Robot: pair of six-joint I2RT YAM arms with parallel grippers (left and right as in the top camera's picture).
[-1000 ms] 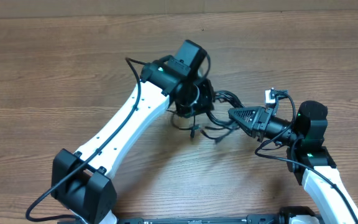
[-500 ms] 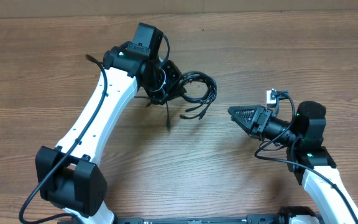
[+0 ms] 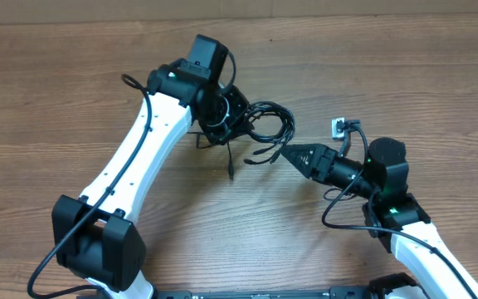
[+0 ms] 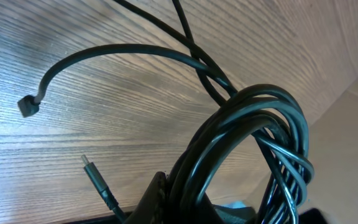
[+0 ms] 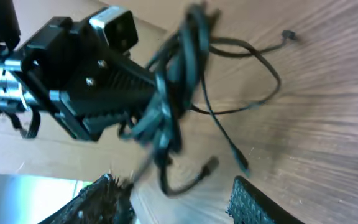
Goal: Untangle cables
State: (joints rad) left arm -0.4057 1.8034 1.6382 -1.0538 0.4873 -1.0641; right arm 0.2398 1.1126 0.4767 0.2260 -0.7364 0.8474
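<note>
Overhead, the left gripper (image 3: 237,116) was clamped shut on the cables (image 3: 270,123), a coiled black bundle held near the table's far middle. Loose ends trailed toward the right gripper (image 3: 289,154), whose tip pointed at them from just beside. The risk, as I judged it, was that the right gripper might close on several strands at once, or on the coil itself. A pull would then tighten the tangle rather than free one cord.

From the left wrist, the coil filled the lower right, pinched at the bottom of the frame. One strand arced away to a small square plug (image 4: 28,106), and a metal-tipped plug (image 4: 95,176) lay lower in the frame. Either could snag a loop if dragged through.

From the right wrist, the jaws stood apart with nothing gripped and loose strands ahead of them. The picture was blurred, so a misjudged reach seemed possible.

The table (image 3: 56,91) was bare wood-grain and looked smooth, so cords would likely slide. A pale strip (image 3: 305,8) ran beyond its far edge; little else of the room showed.
</note>
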